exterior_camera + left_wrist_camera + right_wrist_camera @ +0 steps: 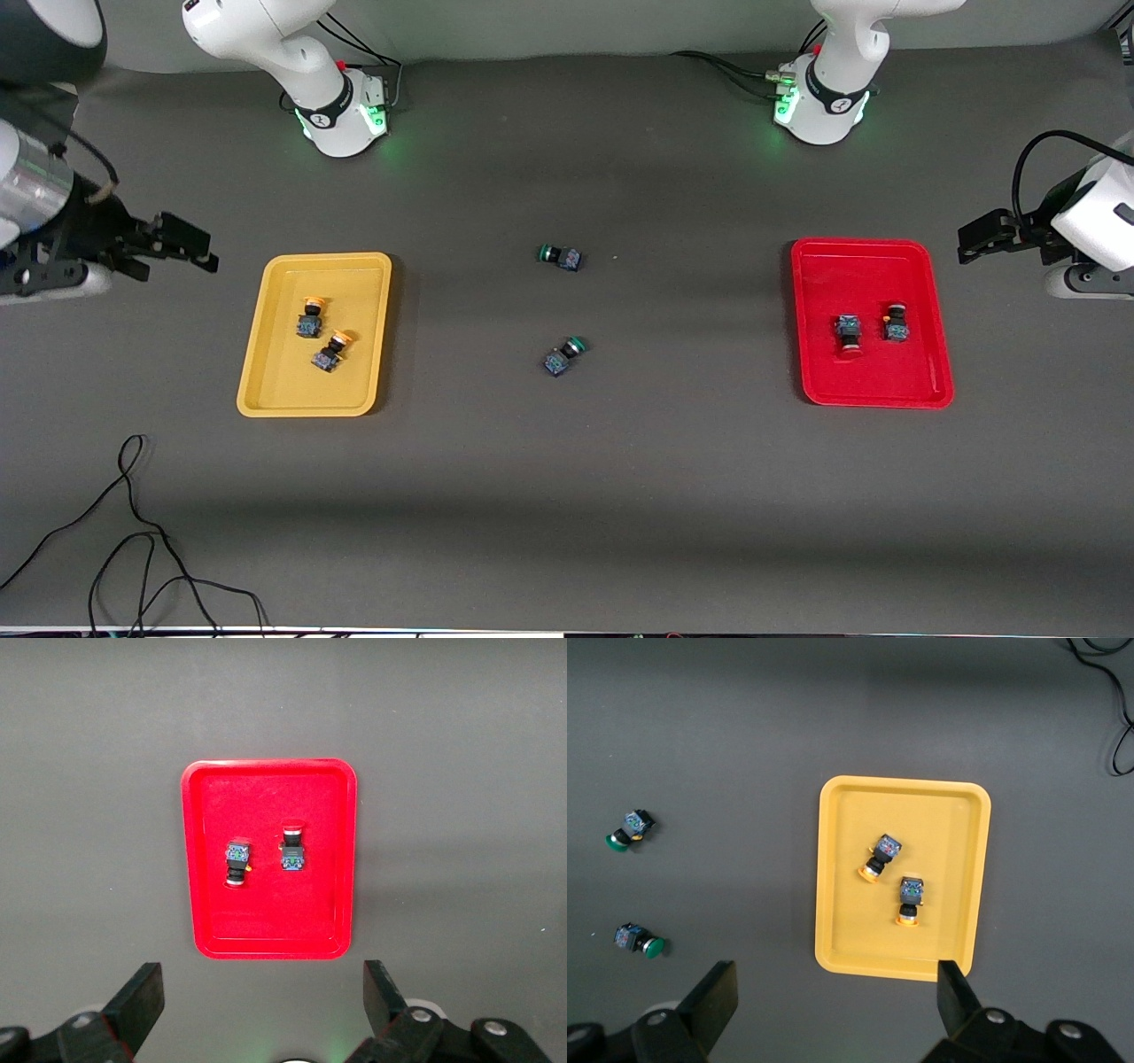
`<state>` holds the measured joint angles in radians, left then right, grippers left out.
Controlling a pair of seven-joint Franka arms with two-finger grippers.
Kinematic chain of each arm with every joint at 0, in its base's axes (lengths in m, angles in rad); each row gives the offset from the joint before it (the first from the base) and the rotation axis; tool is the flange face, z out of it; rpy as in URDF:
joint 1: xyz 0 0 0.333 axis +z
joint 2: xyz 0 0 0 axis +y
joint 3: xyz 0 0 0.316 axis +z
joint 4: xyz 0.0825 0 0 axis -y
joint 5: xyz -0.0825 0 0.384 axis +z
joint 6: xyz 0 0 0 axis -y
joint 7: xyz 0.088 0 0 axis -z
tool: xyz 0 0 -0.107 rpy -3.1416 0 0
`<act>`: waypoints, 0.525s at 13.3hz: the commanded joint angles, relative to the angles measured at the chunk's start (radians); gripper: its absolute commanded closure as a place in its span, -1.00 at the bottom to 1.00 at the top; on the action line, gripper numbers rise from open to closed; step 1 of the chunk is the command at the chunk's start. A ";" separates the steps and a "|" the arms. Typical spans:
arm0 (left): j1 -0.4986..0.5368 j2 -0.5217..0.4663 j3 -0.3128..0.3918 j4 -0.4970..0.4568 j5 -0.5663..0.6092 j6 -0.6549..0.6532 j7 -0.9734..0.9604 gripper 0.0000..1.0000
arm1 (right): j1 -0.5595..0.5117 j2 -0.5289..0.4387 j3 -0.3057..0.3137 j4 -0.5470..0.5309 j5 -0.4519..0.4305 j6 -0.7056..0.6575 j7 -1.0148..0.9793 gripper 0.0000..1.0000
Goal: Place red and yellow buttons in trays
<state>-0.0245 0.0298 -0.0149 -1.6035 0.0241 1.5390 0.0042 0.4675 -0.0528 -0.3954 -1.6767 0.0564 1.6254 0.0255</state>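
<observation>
Sorting looks finished: no red or yellow button is left on the bare table, so the next move should only need both arms to wait clear.

Yellow tray [266, 354], toward the right arm's edge of the table, holds both yellow buttons [309, 318] [333, 350]. Red tray [815, 266], toward the left arm's edge, holds both red buttons [848, 335] [896, 322].

Two green buttons [560, 256] [564, 354] lie mid-table, in no tray.

Right gripper [837, 992] is over the table's end beside the yellow tray, jaws spread, empty. Left gripper [261, 992] is over the table's end beside the red tray, likewise spread and empty.
</observation>
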 commanded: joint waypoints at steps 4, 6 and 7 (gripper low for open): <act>-0.014 -0.030 0.019 -0.024 -0.026 -0.011 0.023 -0.99 | -0.248 -0.078 0.227 -0.118 -0.035 0.083 0.016 -1.00; -0.012 -0.030 0.021 -0.024 -0.044 -0.023 0.051 -0.99 | -0.260 -0.061 0.250 -0.101 -0.053 0.082 0.017 -1.00; -0.012 -0.030 0.021 -0.024 -0.044 -0.026 0.051 -0.99 | -0.260 -0.058 0.262 -0.101 -0.053 0.079 0.022 -1.00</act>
<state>-0.0245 0.0293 -0.0100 -1.6037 -0.0012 1.5244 0.0308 0.2182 -0.1049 -0.1703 -1.7691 0.0315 1.6902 0.0259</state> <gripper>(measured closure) 0.000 0.000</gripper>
